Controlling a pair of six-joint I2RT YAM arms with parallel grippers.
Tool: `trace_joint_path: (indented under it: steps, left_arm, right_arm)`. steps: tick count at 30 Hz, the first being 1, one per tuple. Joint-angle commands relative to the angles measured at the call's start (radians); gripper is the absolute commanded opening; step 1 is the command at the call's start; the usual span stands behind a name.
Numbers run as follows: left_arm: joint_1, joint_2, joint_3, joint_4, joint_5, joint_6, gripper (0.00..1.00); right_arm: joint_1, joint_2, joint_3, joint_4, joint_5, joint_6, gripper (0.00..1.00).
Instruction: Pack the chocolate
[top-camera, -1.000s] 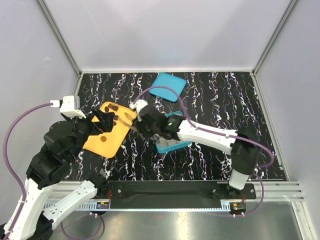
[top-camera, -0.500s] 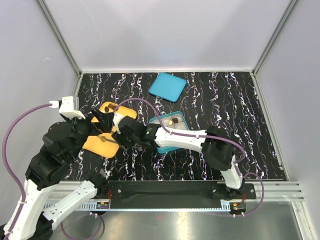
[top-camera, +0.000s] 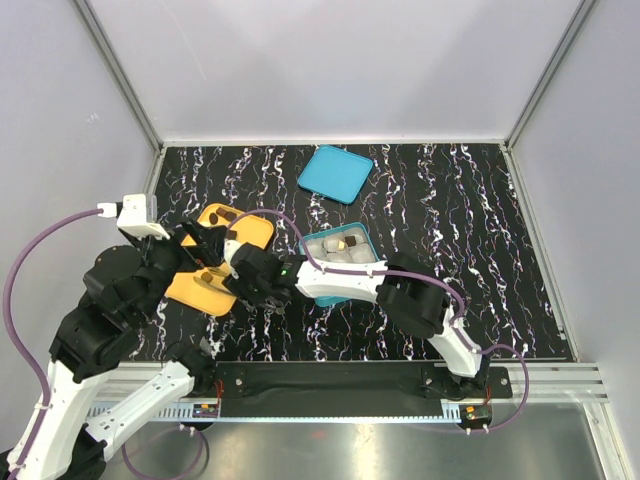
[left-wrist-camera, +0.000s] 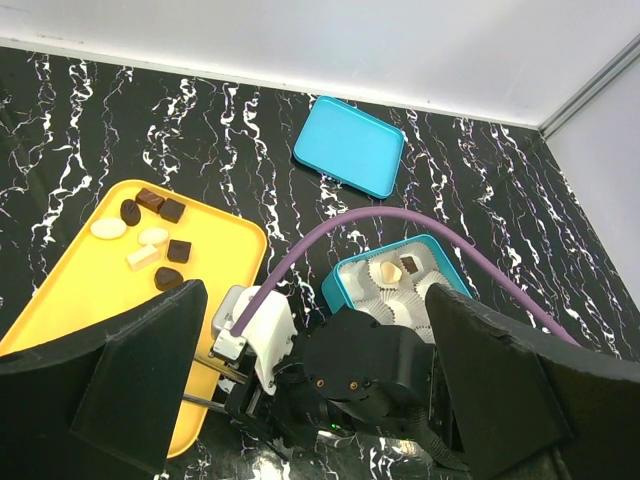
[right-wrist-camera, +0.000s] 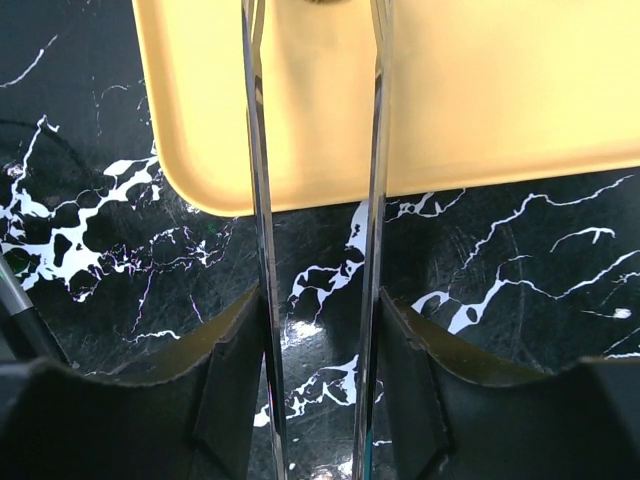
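Several chocolate pieces (left-wrist-camera: 153, 236), dark brown and pale cream, lie at the far end of the yellow tray (left-wrist-camera: 70, 300), which also shows in the top view (top-camera: 190, 290). The teal box (left-wrist-camera: 345, 272) holds white paper cups; one holds a cream piece (left-wrist-camera: 385, 271) and one a dark piece (left-wrist-camera: 409, 265). My right gripper (right-wrist-camera: 313, 12) is open. Its thin metal fingers (right-wrist-camera: 256, 150) reach over the tray's near edge, with a dark sliver between the tips at the frame's top edge. My left gripper (left-wrist-camera: 315, 300) is open and empty, above the tray and the right arm.
The teal lid (top-camera: 335, 173) lies flat at the back of the black marbled table, apart from the box (top-camera: 372, 255). The right arm (top-camera: 330, 282) stretches leftward across the front of the box, its purple cable (left-wrist-camera: 330, 225) arching over it. Walls enclose the table.
My right arm has swung left, from beside the teal box to the yellow tray's near edge. The box is now less covered in the top view. The left arm has hardly moved.
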Motion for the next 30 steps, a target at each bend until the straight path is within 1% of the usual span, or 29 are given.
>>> trace_joint_path:
  steps: [1, 9, 14, 23, 26, 30]
  left_arm:
    - [-0.001, -0.011, -0.009, 0.031, -0.015, 0.015, 0.99]
    - [-0.001, -0.006, -0.008, 0.035, -0.014, 0.013, 0.99]
    - [-0.001, -0.002, -0.015, 0.038, -0.003, 0.008, 0.99]
    - [-0.003, 0.007, -0.02, 0.044, 0.005, -0.004, 0.99]
    - [-0.001, 0.014, -0.012, 0.04, 0.019, -0.007, 0.99]
    - [-0.001, 0.018, -0.009, 0.04, 0.019, -0.008, 0.99]
  right_arm:
    - [0.015, -0.003, 0.043, 0.039, -0.013, 0.001, 0.51]
    - [0.015, -0.044, 0.008, 0.045, 0.025, 0.001, 0.45]
    - [0.015, -0.122, -0.056, 0.071, 0.051, 0.016, 0.39]
    - [-0.013, -0.293, -0.152, 0.073, 0.062, 0.044, 0.36]
    - [-0.028, -0.345, -0.178, 0.035, 0.073, 0.055, 0.34]
    - [-0.057, -0.417, -0.218, -0.056, 0.155, 0.067, 0.33]
